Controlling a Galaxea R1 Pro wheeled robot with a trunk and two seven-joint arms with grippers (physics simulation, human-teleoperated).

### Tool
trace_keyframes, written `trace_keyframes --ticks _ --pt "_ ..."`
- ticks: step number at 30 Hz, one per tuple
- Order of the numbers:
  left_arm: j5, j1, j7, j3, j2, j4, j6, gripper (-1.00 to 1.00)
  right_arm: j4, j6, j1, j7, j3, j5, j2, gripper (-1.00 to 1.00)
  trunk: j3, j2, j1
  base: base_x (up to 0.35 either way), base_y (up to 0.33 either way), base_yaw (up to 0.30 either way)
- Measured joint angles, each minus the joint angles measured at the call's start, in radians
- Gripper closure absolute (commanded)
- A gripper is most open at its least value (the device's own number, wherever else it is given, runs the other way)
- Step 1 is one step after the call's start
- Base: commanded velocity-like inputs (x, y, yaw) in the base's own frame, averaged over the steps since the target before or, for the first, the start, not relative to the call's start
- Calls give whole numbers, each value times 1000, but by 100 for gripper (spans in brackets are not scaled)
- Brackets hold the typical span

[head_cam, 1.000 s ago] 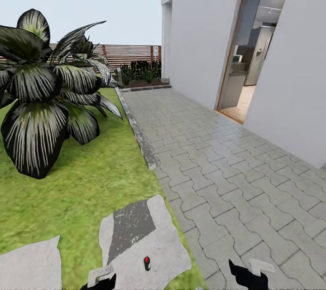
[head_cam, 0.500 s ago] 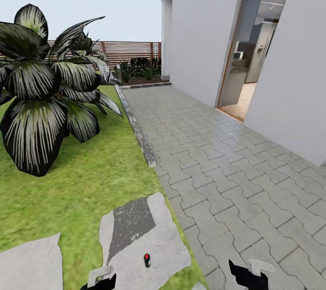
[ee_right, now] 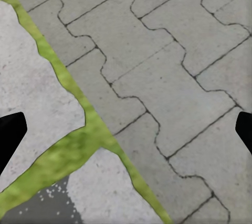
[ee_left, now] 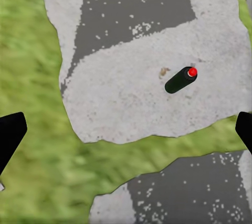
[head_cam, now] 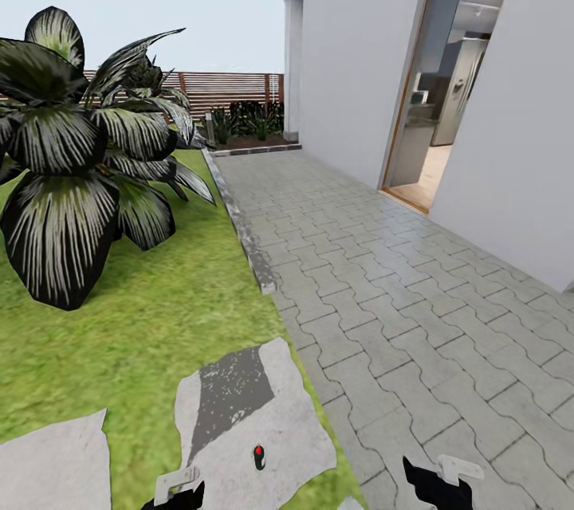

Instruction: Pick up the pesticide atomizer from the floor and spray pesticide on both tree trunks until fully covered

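The pesticide atomizer [head_cam: 258,457], a small dark bottle with a red top, stands upright on a pale stepping stone [head_cam: 279,422] set in the grass. In the left wrist view the atomizer [ee_left: 181,79] lies ahead of my left gripper [ee_left: 126,129], whose dark fingertips [ee_left: 10,135] stand wide apart, open and empty, well short of it. My left gripper [head_cam: 179,492] sits at the head view's lower edge. My right gripper [head_cam: 440,486] hangs open over the paving [ee_right: 157,77], with nothing between its fingers. The trees and the tree trunk are out of view.
A big dark-leaved plant [head_cam: 76,167] stands on the lawn at the left. A stone kerb [head_cam: 243,235] divides the grass from a paved path along the white house wall [head_cam: 351,56] with an open doorway [head_cam: 442,96]. A slatted fence [head_cam: 227,96] closes the far end.
The whole head picture has shifted slightly, so the camera moved a little. The atomizer and both grippers keep their places.
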Motion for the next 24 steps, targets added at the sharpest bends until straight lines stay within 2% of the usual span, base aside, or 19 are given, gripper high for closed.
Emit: trace_keyframes --ticks 24 --pt "0 0 0 0 0 0 0 -100 0 0 0 0 0 0 0 -100 -31 0 0 0 0 0"
